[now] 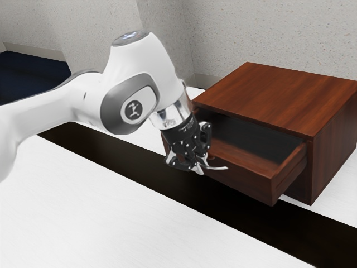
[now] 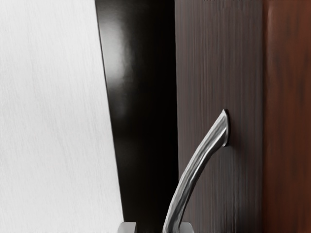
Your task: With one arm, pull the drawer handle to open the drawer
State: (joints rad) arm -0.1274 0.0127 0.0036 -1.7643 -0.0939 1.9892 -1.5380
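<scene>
Holding the gripper [image 1: 195,166] at the silver handle [image 1: 216,167], out in front of the cabinet [image 1: 279,92], meeting it near one end. Not showing whether clamping it or hooking behind it: cannot tell. Approaching from the cabinet's front, probably for hauling straight away from the cabinet. Finding the handle bowing off the drawer [image 1: 251,163] front, leaving room behind for a grip. Finding the drawer sticking partway out of the cabinet, baring a dark hollow inside. Likely needing further pulling over the table [image 1: 83,223] beneath the cabinet.

Bright, even light, white table [image 1: 83,223] washed pale, drawer [image 1: 251,167] interior in deep shadow, soft highlights along the handle [image 2: 199,165].
</scene>
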